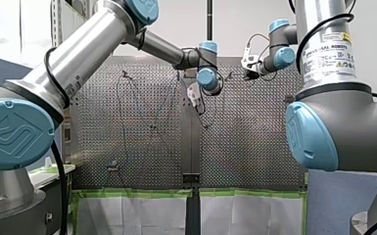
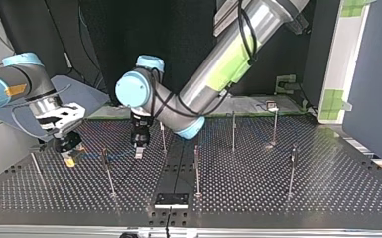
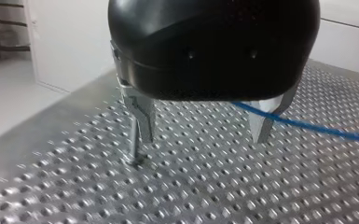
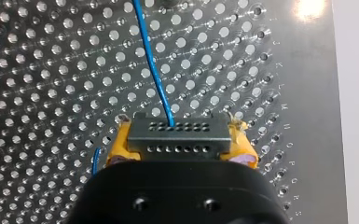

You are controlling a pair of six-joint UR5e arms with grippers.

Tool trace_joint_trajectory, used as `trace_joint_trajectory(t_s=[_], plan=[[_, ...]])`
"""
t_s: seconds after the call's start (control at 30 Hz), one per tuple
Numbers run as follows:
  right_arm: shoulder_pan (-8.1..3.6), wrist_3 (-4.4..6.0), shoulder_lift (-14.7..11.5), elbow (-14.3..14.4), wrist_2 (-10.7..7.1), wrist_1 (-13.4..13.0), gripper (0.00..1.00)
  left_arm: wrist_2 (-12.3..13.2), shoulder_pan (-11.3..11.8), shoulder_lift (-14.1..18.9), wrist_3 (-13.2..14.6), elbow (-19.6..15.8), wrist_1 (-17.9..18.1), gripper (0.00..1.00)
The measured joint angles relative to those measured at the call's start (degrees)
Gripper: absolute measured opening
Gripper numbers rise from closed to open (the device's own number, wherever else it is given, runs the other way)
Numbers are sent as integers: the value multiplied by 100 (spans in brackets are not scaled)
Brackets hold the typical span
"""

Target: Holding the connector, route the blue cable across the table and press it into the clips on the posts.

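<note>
Right hand (image 4: 180, 145) grips connector (image 4: 179, 135) trailing blue cable (image 4: 152, 65)

Pale wall (image 1: 235, 24) behind — dark backdrop (image 2: 104, 39) opposite; green tape (image 1: 137, 192) edges 2 white panels (image 1: 127, 215).

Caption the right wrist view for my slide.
Right pincer clamps the connector, blue cable running ahead over the table.

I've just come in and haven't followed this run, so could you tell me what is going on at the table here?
My right gripper, with yellow pads, is shut on the dark connector, and the blue cable leads away from it over the perforated table. My left gripper hangs open just above the table beside a thin post, the cable running past one of its fingers. Whether the cable is pressed in anywhere yet cannot be seen.
</note>
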Motion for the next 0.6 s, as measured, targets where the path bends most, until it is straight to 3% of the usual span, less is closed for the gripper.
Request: trace_joint_trajectory(t_s=[0.2,0.43,0.6], plan=[[0,0,0,2,0,3,0,284,-66,337,-61,-337,295,100],[1,0,0,1,0,6,0,666,-164,750,71,-750,411,100],[0,0,0,1,0,4,0,625,-150,1018,147,-1018,634,100]])
